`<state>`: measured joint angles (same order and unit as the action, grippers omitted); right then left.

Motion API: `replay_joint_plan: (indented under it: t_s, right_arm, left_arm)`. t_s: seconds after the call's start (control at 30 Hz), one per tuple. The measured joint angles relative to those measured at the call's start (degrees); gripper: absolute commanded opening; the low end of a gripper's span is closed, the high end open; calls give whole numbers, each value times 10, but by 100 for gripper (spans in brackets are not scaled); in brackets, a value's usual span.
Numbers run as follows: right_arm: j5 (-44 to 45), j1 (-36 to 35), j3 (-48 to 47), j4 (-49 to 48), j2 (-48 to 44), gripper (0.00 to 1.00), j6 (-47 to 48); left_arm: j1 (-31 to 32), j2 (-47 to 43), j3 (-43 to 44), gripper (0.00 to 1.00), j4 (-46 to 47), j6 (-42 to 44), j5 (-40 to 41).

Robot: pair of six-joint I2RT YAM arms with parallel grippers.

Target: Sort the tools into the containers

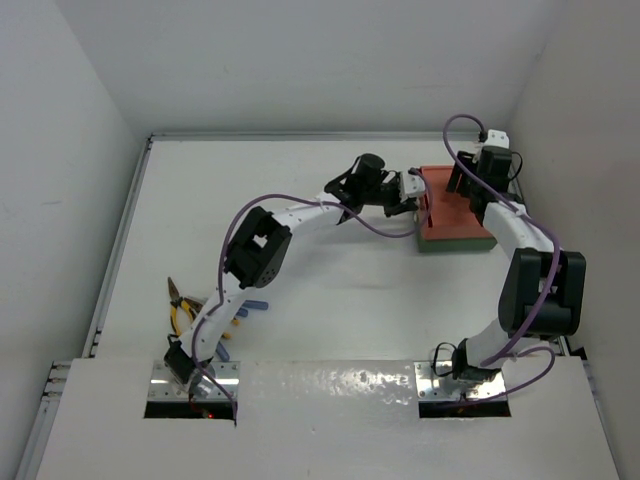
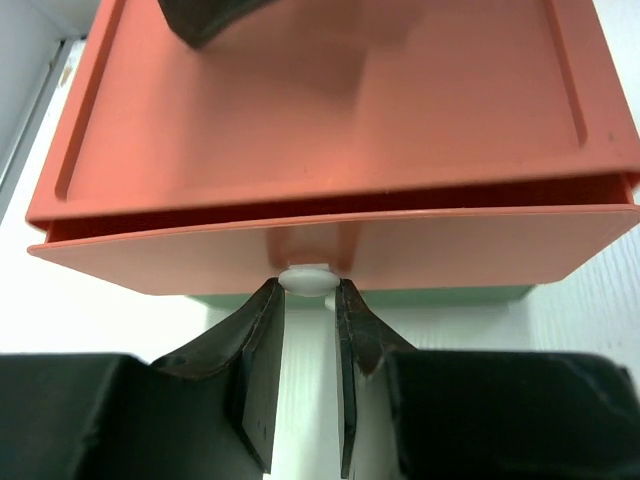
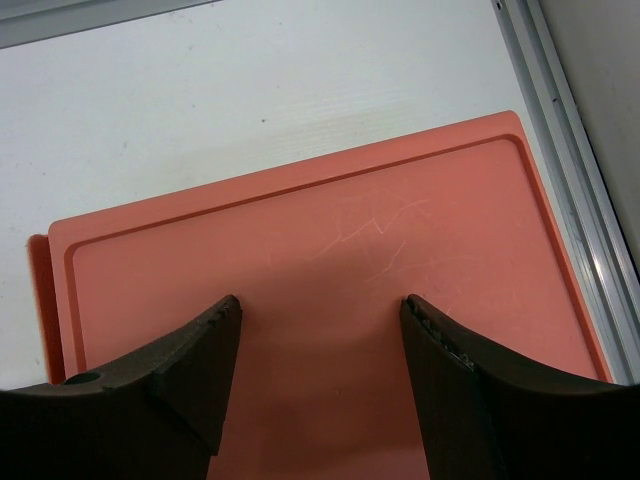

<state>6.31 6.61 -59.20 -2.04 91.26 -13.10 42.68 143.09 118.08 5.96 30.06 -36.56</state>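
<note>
Left tool (image 2: pixel 308 296) almost closed on the white knob (image 2: pixel 306 277), pinch unclear; right tool (image 3: pixel 320 305) spread. Tips-only hold may slip when pulling.

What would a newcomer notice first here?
The orange tray at the far right draws the eye, with both grippers at it. The left gripper flanks a white knob on its front, and the right gripper stands open over its top. Next come the pliers, lying untouched on the table by the left arm's base.
</note>
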Motion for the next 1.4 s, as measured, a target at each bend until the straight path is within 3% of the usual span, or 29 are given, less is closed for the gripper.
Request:
replay_joint_plan:
  t_s: [0.67, 0.8, 0.9, 0.97, 1.07, 1.2, 1.23, 1.27, 1.4]
  right_arm:
    - [7, 0, 18, -25, -7, 62, -17]
    - [6, 0, 19, -26, -7, 62, -19]
    - [5, 0, 19, -27, -7, 62, -19]
    - [3, 0, 19, -27, -7, 62, -19]
    - [0, 0, 19, -27, -7, 62, -19]
    - [-1, 1, 19, -26, -7, 63, -16]
    - [-1, 1, 19, -26, -7, 63, -15]
    - [-2, 1, 19, -26, -7, 63, -15]
    - [-2, 1, 19, -26, -7, 63, -15]
  left_arm:
    - [-86, -163, -200, 0, -153, 98, 39]
    - [-82, -164, -198, 55, -151, 103, 36]
    - [-72, -164, -180, 72, -155, 100, 36]
    - [-64, -163, -155, 72, -151, 98, 37]
    - [-51, -163, -109, 63, -136, 79, 34]
    - [-44, -163, -70, 63, -114, 32, 31]
    - [-44, -163, -65, 68, -109, 14, 31]
    - [-44, -163, -64, 81, -105, -5, 31]
    - [-37, -159, -52, 95, -101, -64, 67]
